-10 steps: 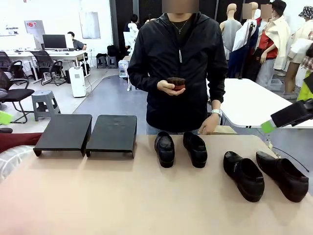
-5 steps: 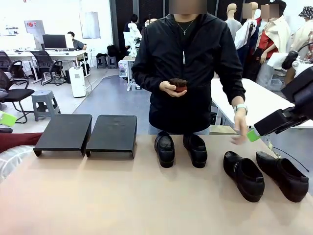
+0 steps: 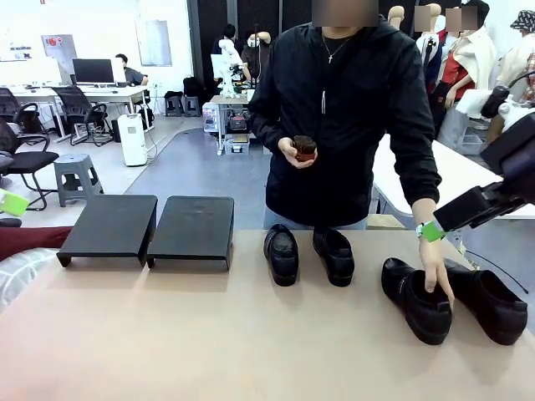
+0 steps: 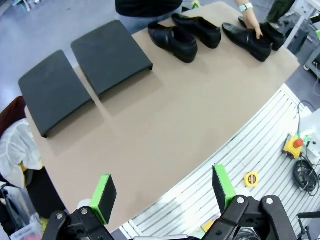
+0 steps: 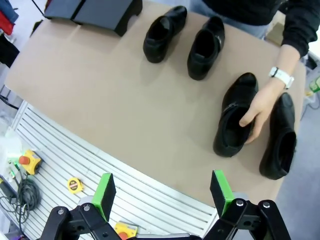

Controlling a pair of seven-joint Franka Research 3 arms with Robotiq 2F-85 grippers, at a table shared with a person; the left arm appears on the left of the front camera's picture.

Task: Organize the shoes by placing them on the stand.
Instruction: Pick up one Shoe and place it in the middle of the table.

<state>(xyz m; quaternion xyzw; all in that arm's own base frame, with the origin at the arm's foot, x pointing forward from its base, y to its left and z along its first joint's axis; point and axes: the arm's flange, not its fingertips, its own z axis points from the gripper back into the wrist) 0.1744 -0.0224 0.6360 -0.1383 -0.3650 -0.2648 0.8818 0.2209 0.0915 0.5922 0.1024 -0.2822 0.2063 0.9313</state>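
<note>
Four shoes (image 3: 282, 255) sit on the tabletop (image 3: 209, 334), stand (image 3: 192, 227) bare (a person's hand (image 3: 436, 274) touches one); my left claw (image 4: 162, 186) and right claw (image 5: 161, 186) gape empty.

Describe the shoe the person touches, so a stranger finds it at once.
On the tan tabletop stand two pairs of glossy black leather shoes. Look at the pair on the robot's right. It is that pair's inner shoe, with the person's hand on it.

The person's fingers (image 3: 441, 288) hide part of one shoe (image 3: 410, 291); the right wrist view crops the stand (image 5: 100, 12).
</note>
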